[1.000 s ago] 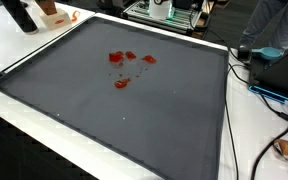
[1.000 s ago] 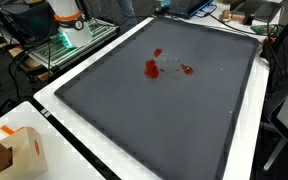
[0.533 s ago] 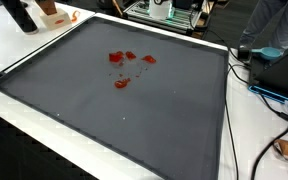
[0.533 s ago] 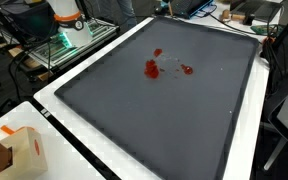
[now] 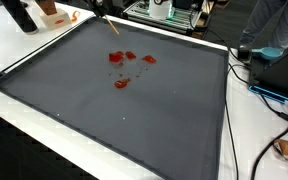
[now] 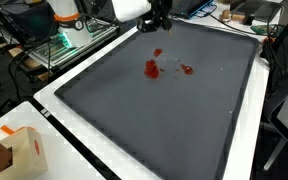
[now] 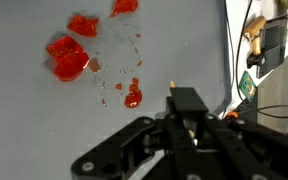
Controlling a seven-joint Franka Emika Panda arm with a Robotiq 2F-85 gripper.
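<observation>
Cluster of glossy red jelly-like blobs (image 7: pixel 68 58) lies on the flat dark grey mat (image 5: pixel 164 120), near its middle. Just right of them in the wrist view is the black Robotiq gripper (image 7: pixel 187 112), jaws narrow, pinching a thin wooden stick (image 5: pixel 111 27). Judgement: lower the tip slowly and steeply, avoiding smears.

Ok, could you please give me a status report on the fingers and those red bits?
Fingers shut on thin stick, over mat edge. Red pieces scattered mid-mat, clear of stick. Nothing in between.
</observation>
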